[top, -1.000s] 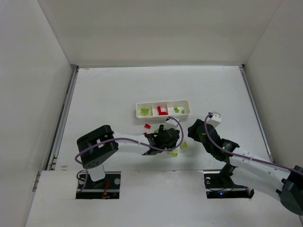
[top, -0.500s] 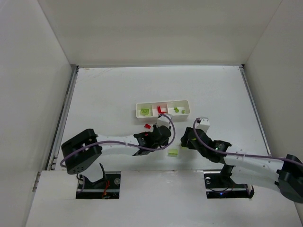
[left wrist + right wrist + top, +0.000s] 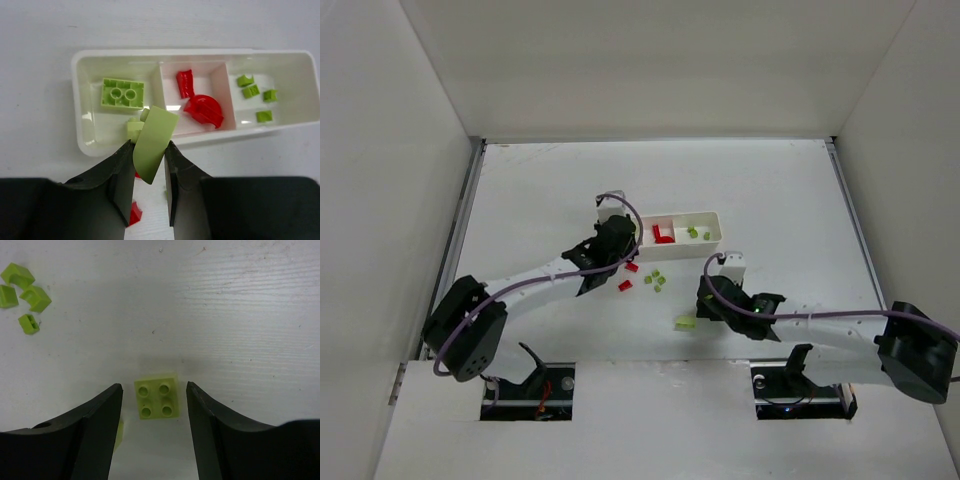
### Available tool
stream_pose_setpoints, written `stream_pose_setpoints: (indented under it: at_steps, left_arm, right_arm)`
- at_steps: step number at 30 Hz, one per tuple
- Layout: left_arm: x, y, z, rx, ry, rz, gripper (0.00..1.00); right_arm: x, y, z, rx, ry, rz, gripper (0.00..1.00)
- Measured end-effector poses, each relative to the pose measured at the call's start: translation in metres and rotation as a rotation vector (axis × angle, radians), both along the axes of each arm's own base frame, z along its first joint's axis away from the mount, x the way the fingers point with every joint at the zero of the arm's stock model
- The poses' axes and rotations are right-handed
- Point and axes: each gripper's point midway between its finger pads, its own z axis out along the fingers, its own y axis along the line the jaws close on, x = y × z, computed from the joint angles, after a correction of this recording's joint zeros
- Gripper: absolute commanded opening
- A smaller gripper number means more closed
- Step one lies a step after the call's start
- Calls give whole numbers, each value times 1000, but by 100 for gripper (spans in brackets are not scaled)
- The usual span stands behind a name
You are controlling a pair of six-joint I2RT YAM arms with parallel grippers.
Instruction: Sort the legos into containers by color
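The left gripper point(image 3: 149, 150) is closed narrowly on a lime green curved piece point(image 3: 154, 142). The piece stands tilted between the two fingers and overlaps the near wall of the white tray point(image 3: 80, 135) at its left compartment. In that compartment a lime green brick point(image 3: 122, 93) lies studs down at about eleven o'clock from the held piece, and a small green piece point(image 3: 133, 131) sits just beside it at nine o'clock. The middle compartment holds two red pieces point(image 3: 204, 110) at about two o'clock from the gripper, and the right compartment holds four small green bits point(image 3: 256, 97). A loose red piece point(image 3: 134, 214) shows low in the gap between the fingers, at six o'clock, on the table point(image 3: 770, 190). The right gripper point(image 3: 154, 386) is spread wide, with one finger on either side of a lime green two-by-two brick point(image 3: 157, 397). This brick lies flat on the table, studs up, and appears clear of both fingers. A cluster of little green pieces point(image 3: 22, 295) lies well apart at ten o'clock from it. In the top view this brick sits at about six o'clock from the tray.
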Motion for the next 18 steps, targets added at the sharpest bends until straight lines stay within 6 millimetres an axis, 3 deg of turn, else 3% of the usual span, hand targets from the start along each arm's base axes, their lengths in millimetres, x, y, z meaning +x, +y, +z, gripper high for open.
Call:
stream_pose_setpoints:
  at_steps: [9, 18]
  left_arm:
    - [43, 7, -15, 78, 46, 63, 20]
    - [53, 14, -35, 181, 85, 85, 36]
  right_arm:
    - [-1, -4, -11, -48, 18, 2, 51]
    - [2, -3, -10, -49, 4, 1, 38]
